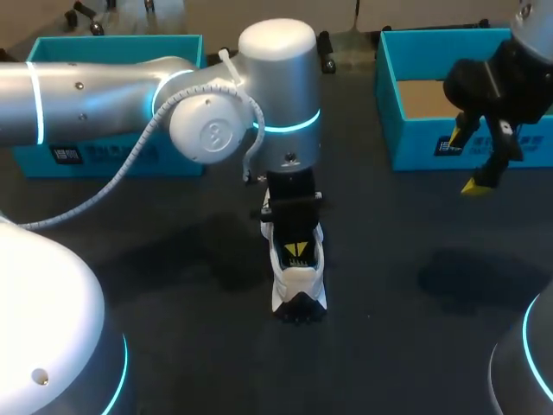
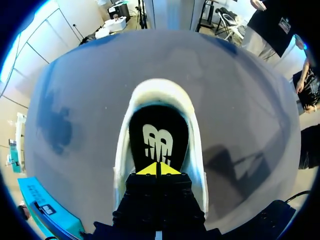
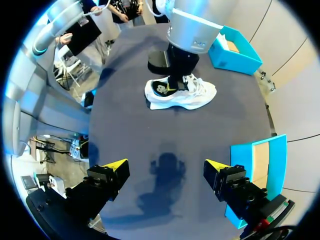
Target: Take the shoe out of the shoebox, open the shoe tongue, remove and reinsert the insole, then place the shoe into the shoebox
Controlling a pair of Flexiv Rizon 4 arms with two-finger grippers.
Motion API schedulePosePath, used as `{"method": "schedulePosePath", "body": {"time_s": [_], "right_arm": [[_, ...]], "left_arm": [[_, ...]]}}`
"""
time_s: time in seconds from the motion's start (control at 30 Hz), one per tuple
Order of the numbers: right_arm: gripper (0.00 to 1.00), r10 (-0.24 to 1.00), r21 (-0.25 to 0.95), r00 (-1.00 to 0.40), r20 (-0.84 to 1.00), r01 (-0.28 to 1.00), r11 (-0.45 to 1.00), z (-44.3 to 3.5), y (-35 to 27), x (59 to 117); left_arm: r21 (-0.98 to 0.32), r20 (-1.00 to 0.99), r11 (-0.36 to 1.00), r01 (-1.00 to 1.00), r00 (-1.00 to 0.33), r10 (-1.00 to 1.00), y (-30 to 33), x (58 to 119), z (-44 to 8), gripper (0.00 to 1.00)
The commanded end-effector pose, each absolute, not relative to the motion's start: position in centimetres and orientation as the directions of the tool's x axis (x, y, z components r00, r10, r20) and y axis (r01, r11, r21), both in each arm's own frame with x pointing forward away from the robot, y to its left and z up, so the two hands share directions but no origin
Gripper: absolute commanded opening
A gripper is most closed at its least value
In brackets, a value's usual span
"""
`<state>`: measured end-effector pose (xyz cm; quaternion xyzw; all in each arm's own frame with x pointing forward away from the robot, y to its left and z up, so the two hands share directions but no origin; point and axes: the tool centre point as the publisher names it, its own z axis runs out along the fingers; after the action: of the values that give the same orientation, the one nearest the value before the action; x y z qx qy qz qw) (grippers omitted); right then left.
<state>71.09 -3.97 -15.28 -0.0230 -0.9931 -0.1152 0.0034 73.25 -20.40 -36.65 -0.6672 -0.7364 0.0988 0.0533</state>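
Dark tabletop (image 1: 173, 259) carries the white shoe (image 1: 299, 290) mid-surface, well apart from every edge. Left gripper (image 1: 296, 251), closed tip to tip, stands inside its opening. Right gripper (image 1: 465, 161) hangs wide open near the shoebox (image 1: 415, 143) at the far edge.

Head view high over table (image 1: 173, 285); left wrist close above the shared shoe (image 2: 160, 89), right wrist seemingly farther.

Shows no readable word or number, only a white logo mark (image 2: 158, 145) on the black insole (image 2: 150, 120) in the shoe (image 1: 298, 290) and small dark labels (image 1: 66, 154) with illegible white print on the left teal box (image 1: 34, 160) and the right teal box (image 1: 415, 151), either side of the shoe.
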Motion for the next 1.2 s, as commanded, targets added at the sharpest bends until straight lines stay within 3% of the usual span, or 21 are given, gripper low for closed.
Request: {"method": "schedulePosePath", "body": {"time_s": [0.03, 0.73, 1.2], "right_arm": [[1.0, 0.046, 0.224, -0.999, 0.015, 0.048, 0.973, -15.3, -3.8, 71.3], [1.0, 0.046, 0.224, -0.999, 0.015, 0.048, 0.973, -15.3, -3.8, 71.3], [1.0, 0.046, 0.224, -0.999, 0.015, 0.048, 0.973, -15.3, -3.8, 71.3]], "left_arm": [[-0.222, -0.044, 0.077, 0.972, -0.089, 0.995, -20.3, 72.4, -35.2, 0.0], [-0.197, 0.007, 0.164, 0.967, -0.166, 0.986, -20.5, 71.0, -39.8, 0.0], [-0.273, -0.002, 0.154, 0.95, -0.161, 0.987, -19.6, 70.2, -36.4, 0.0]]}}
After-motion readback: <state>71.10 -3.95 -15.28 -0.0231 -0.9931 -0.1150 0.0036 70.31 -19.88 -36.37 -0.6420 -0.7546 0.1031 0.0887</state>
